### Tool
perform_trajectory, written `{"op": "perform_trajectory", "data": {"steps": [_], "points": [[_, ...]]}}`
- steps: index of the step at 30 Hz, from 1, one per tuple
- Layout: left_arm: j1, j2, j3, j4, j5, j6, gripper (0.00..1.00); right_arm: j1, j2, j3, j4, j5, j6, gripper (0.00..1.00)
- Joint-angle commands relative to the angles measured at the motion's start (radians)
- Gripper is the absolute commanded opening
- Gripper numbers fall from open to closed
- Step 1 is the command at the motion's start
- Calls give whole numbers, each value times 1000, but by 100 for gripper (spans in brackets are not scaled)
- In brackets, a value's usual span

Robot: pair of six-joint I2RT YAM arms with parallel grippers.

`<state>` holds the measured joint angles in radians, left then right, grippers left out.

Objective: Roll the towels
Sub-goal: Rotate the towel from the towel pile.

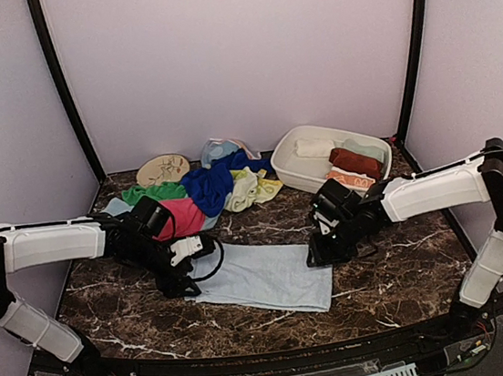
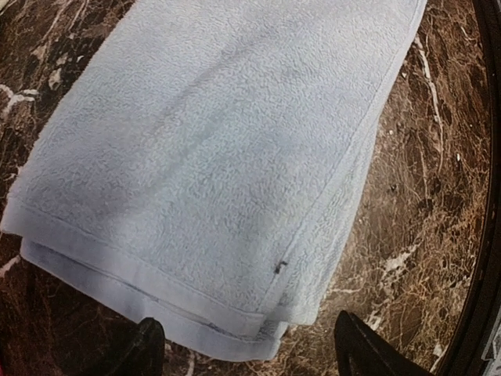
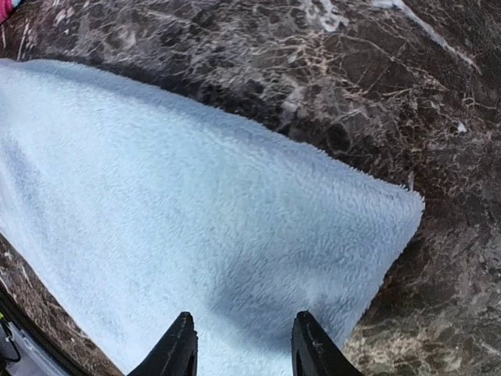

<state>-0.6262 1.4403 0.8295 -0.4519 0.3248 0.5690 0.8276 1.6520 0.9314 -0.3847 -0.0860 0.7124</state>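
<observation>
The left gripper (image 2: 246, 323) has its jaws spread wide and empty at the left hem of the pale blue towel (image 1: 263, 278). The right gripper (image 3: 243, 321) has its jaws partly parted over the towel's right end, pinching nothing. The towel lies folded flat on the marble table (image 1: 400, 280) between them. Beyond it, the pink-red towel (image 1: 180, 219), green towel (image 1: 153, 193), royal blue towel (image 1: 210, 184) and lime-yellow towel (image 1: 252, 188) lie heaped. At the far right, the white basin (image 1: 297, 171) holds a rust-brown towel (image 1: 356, 161).
</observation>
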Motion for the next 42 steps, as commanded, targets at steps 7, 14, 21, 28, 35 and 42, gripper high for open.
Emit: {"op": "perform_trajectory", "data": {"steps": [7,14,21,28,35,42], "points": [[-32,84,-35,11,-53,36,75,-38,153,214,-105,5,-107,40],[-37,198,-11,149,-247,50,74,-33,83,-5,-24,11,-28,34],[-48,307,134,203,-272,62,73,74,-101,-195,-57,55,101,34],[-82,435,305,231,-323,89,74,216,-214,-295,-90,88,260,34],[-106,552,426,333,-381,91,75,316,-216,-269,-28,66,325,34],[-23,534,617,302,-339,-4,80,339,-91,-182,74,-75,257,37]]}}
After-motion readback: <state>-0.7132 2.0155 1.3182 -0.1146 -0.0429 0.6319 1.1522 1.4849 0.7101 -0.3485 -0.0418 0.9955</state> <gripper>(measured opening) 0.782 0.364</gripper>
